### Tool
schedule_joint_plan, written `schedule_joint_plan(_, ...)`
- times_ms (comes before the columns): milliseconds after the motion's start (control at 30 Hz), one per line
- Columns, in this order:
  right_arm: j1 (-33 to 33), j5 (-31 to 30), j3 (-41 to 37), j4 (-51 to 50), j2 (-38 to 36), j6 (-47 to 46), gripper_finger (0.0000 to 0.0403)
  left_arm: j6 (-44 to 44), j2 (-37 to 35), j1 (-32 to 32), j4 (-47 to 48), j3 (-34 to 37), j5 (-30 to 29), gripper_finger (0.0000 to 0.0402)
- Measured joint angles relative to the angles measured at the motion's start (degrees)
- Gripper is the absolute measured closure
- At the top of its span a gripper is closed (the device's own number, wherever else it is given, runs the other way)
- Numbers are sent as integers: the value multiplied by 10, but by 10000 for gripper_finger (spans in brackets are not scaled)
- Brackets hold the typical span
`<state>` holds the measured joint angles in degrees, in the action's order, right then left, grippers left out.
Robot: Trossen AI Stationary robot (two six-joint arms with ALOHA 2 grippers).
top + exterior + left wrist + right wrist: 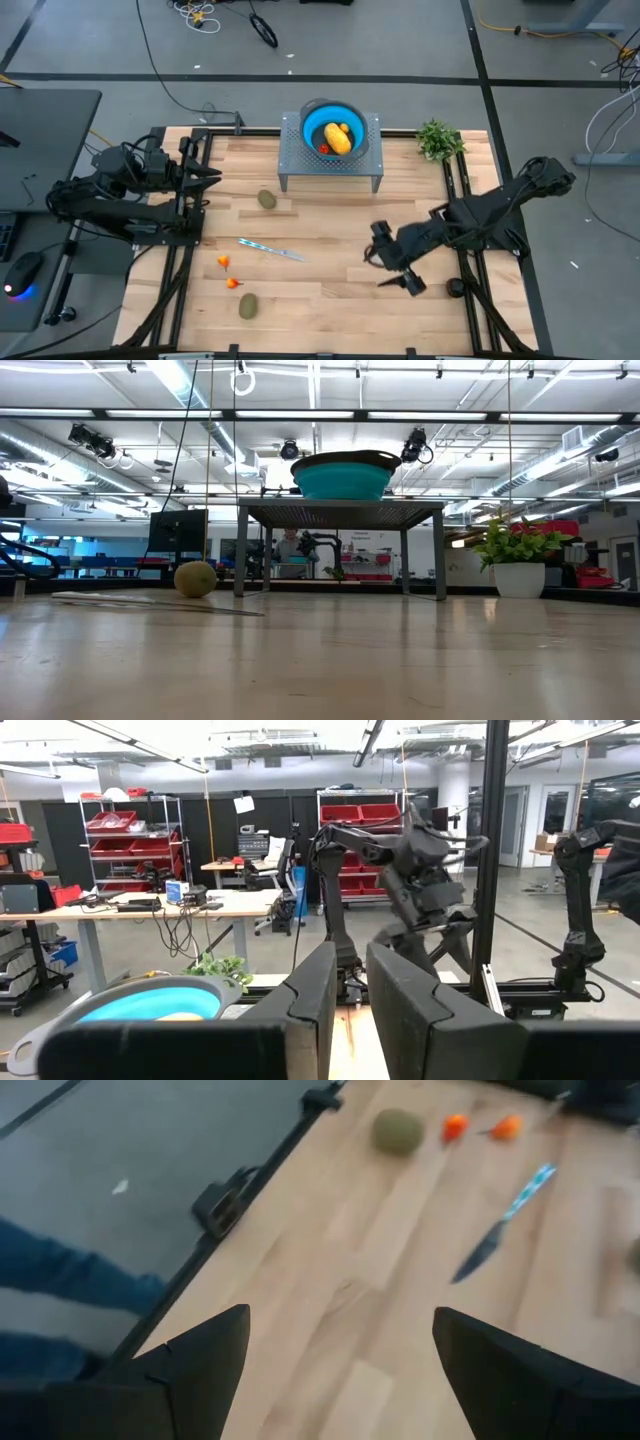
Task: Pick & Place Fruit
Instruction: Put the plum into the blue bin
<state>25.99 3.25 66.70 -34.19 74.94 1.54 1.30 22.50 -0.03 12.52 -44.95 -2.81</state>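
Note:
A blue bowl (322,122) stands on a grey metal stand (292,160) at the table's far middle. In it lie the yellow-orange fruit (338,138) and a small red one (323,148). One kiwi (266,199) lies on the table in front of the stand, another (247,305) near the near-left edge. Two tiny red-orange fruits (223,261) (233,283) lie between them. My right gripper (395,262) hovers open over bare wood right of centre, holding nothing; its wrist view shows the near kiwi (398,1130) far ahead. My left gripper (212,175) hangs raised and slightly open at the left edge.
A slim knife-like stick (270,249) lies flat left of centre, near the small fruits. A potted green sprig (438,140) stands at the far right corner. Black frame rails run along both table sides. Bare wood lies between the right gripper and the stand.

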Motion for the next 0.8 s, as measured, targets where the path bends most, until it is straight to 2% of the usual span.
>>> schedule_joint_plan(200,39,0,-23,-21,0,-51,78,0,0,0,0,0,0,334)
schedule_joint_plan(800,115,-2,-75,-23,1,-73,78,0,0,0,0,0,0,334)
